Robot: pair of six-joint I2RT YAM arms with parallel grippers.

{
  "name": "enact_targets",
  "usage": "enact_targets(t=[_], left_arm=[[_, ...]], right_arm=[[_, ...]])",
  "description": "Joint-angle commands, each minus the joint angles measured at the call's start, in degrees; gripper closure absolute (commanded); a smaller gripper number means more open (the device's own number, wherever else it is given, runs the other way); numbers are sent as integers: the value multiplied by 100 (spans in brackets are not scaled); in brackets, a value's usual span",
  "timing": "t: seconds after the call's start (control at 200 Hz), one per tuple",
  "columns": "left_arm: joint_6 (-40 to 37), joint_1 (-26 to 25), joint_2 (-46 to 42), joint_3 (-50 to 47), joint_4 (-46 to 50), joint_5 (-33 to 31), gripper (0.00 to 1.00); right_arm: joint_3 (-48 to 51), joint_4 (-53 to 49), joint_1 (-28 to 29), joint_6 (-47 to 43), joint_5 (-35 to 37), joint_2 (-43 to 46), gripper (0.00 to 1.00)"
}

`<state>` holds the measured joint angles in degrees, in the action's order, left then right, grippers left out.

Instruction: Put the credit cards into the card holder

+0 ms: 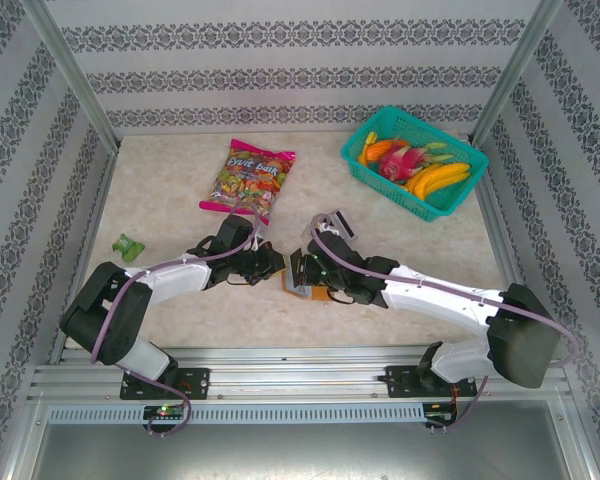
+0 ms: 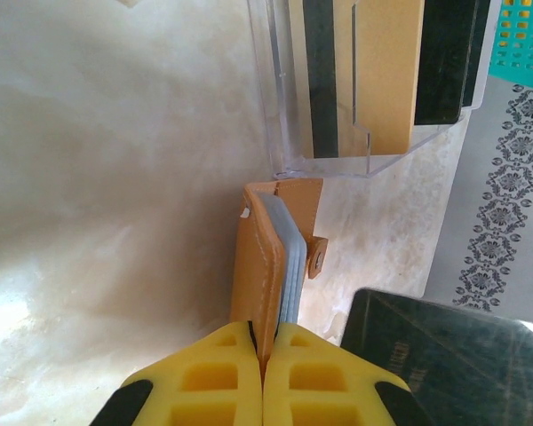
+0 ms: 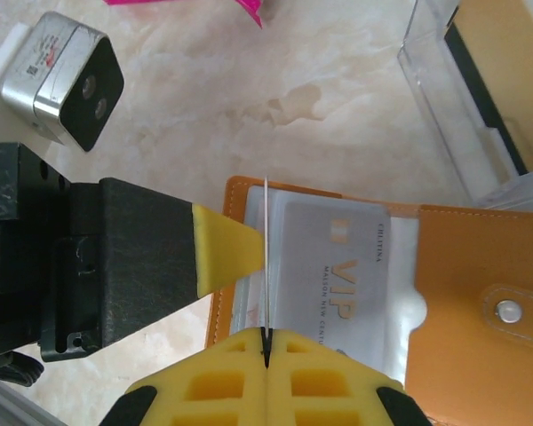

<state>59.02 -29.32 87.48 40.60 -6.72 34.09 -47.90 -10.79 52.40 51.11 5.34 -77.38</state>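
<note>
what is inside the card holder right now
A silver VIP card lies in a clear pocket of the card holder. Whatever sits beneath that card is covered.

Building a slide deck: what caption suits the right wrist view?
The right gripper pinches a card edge-on over the open orange wallet, steadied by the left gripper.
</note>
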Motion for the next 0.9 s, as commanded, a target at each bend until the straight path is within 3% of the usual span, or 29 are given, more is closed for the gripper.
enact_targets(t=[0.0,0.475,0.894], left_arm=[[208,-65,-162,-113,-396,-140,95],[423,-98,-154,-218,-568,-265,96],[434,-93,-217,-268,-497,-341,96]], right_arm=[[-112,193,94,96,372,-101,100],[-323,149,319,206,553,-372,100],[-502,-822,490,43,1509,-464,100]])
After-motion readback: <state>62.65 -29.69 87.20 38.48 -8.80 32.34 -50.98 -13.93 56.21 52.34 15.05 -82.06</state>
